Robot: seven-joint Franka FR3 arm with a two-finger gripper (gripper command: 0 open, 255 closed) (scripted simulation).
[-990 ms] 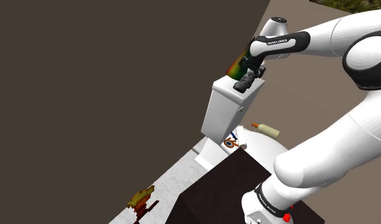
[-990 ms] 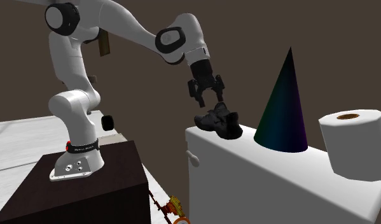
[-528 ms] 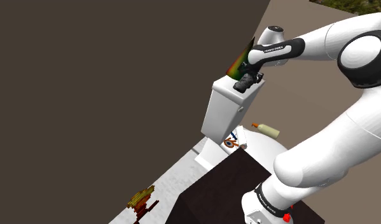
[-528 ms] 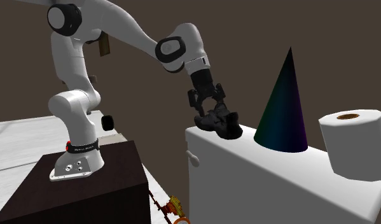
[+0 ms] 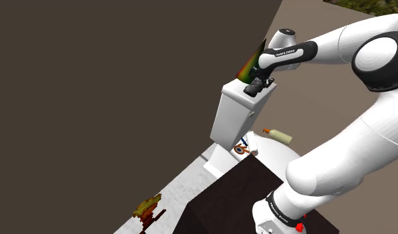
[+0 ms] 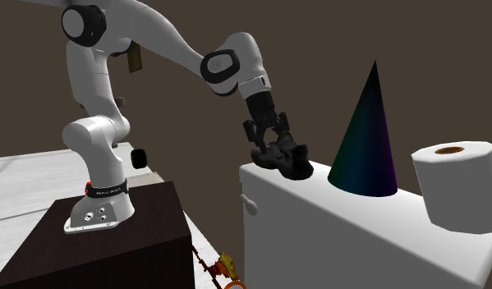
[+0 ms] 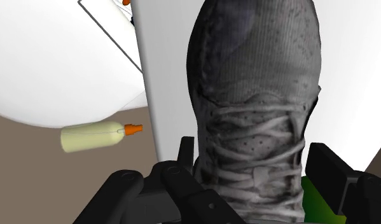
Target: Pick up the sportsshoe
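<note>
The hand (image 6: 268, 145) has dropped, fingers spread astride the one dark sportsshoe (image 6: 290, 162).

gripper (image 7: 254, 156) fingers straddle grey laced sportsshoe (image 7: 256, 76)

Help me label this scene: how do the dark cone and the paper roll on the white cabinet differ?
The cone is dark, shading green to purple; the paper roll is white with a brown core. The cone is tall and pointed, the paper roll squat and flat-topped. The cone stands nearer the shoe than the paper roll. Both stand upright on the white cabinet.
</note>
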